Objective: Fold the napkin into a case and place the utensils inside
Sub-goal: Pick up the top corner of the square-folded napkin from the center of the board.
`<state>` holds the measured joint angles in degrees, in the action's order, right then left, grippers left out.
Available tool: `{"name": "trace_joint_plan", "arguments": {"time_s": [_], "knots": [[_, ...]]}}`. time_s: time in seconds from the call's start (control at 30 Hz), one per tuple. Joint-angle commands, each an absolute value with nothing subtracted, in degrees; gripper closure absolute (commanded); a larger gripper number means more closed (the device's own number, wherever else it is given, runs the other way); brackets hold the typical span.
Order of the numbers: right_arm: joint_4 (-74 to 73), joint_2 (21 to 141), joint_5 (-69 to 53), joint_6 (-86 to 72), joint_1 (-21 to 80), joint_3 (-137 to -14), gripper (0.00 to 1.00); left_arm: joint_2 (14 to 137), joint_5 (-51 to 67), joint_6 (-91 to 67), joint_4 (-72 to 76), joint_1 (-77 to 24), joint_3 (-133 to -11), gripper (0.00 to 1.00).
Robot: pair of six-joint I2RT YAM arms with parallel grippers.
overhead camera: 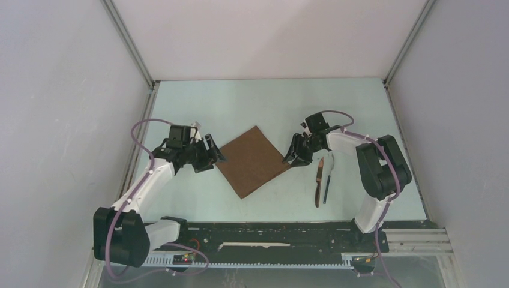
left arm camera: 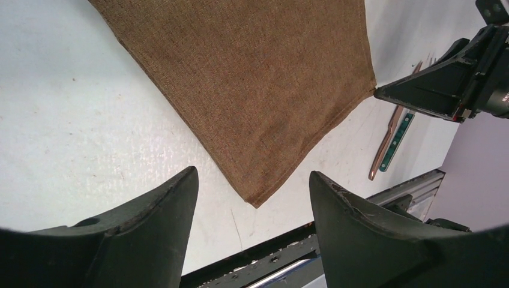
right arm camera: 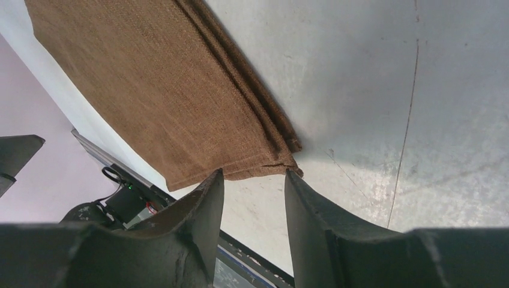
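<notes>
The brown napkin (overhead camera: 252,161) lies flat mid-table, turned like a diamond, with folded layers showing along one edge (right arm camera: 240,96). My left gripper (overhead camera: 215,155) is open at its left corner, well above the table; the near corner (left arm camera: 257,201) shows between my spread fingers, untouched. My right gripper (overhead camera: 292,158) is open at the right corner, its fingertips (right arm camera: 219,175) at the cloth's edge, which shows between them. The two utensils (overhead camera: 322,181) lie side by side right of the napkin: a brown-handled knife (left arm camera: 386,147) and a darker-handled piece (left arm camera: 399,137).
The black rail (overhead camera: 270,231) with both arm bases runs along the near edge. White walls (overhead camera: 66,120) close in the left, right and back. Bare table (overhead camera: 270,102) stretches behind the napkin.
</notes>
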<state>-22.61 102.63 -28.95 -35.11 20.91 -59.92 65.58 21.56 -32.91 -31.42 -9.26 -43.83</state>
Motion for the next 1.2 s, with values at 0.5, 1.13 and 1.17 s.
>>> {"name": "trace_joint_plan", "arguments": {"time_s": [0.5, 1.13, 1.17], "knots": [[-16.00, 106.22, -31.42, -36.58, 19.43, -59.62, 0.54, 64.83, 24.77, -34.03, -29.89, -9.47, -44.97, 0.27], [-17.61, 101.79, -30.07, -35.38, 19.87, -59.60, 0.67, 64.14, 24.43, -34.03, -30.16, -9.47, -44.41, 0.27], [-17.66, 101.65, -30.08, -35.37, 19.91, -59.61, 0.68, 64.15, 24.56, -34.07, -30.14, -9.49, -44.34, 0.27]]}}
